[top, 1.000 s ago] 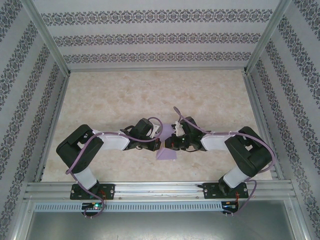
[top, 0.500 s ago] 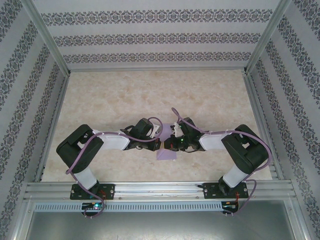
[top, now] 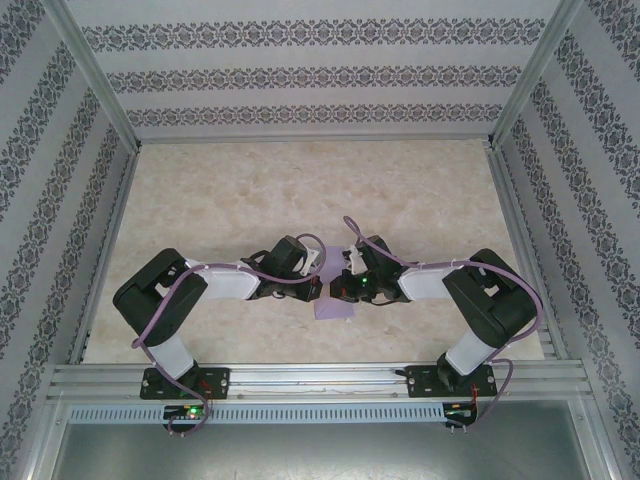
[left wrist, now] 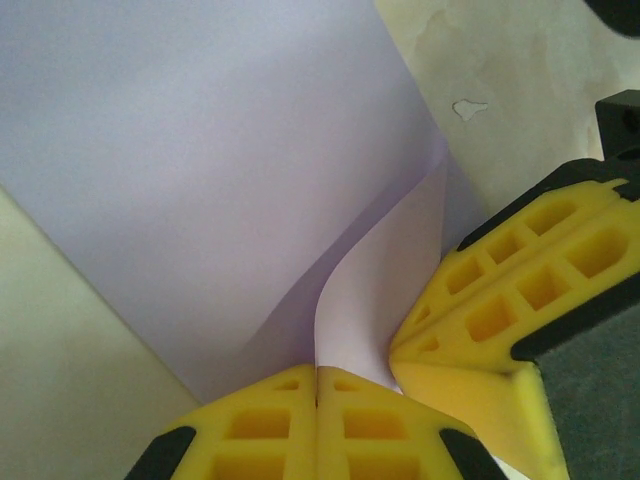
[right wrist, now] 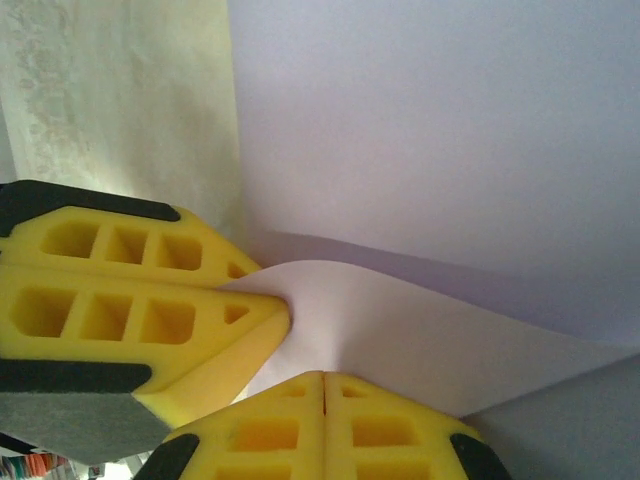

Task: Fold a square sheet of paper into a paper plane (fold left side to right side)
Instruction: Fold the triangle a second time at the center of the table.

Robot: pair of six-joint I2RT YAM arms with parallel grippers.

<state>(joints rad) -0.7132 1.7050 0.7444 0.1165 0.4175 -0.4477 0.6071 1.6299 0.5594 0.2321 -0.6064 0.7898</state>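
The square sheet of paper (top: 333, 309) is lilac and lies on the table between the two arms, mostly covered by them from above. In the left wrist view the sheet (left wrist: 200, 150) lies flat, with one flap (left wrist: 385, 270) curling up into the seam of my left gripper (left wrist: 318, 385), which is shut on it. The right gripper's yellow fingers (left wrist: 500, 310) press in from the right. In the right wrist view the same raised flap (right wrist: 400, 330) runs into my shut right gripper (right wrist: 323, 390), and the left gripper's fingers (right wrist: 130, 310) pinch it beside. From above, the left gripper (top: 322, 285) and right gripper (top: 338, 286) almost touch.
The marbled tabletop (top: 300, 190) stretches behind the arms. Patterned walls and aluminium posts enclose it, and a metal rail (top: 320, 378) runs along the near edge. A small chipped mark (left wrist: 468, 107) shows on the table by the sheet.
The right arm has lowered slightly. Less of the lilac sheet shows under the grippers. The left arm holds still.
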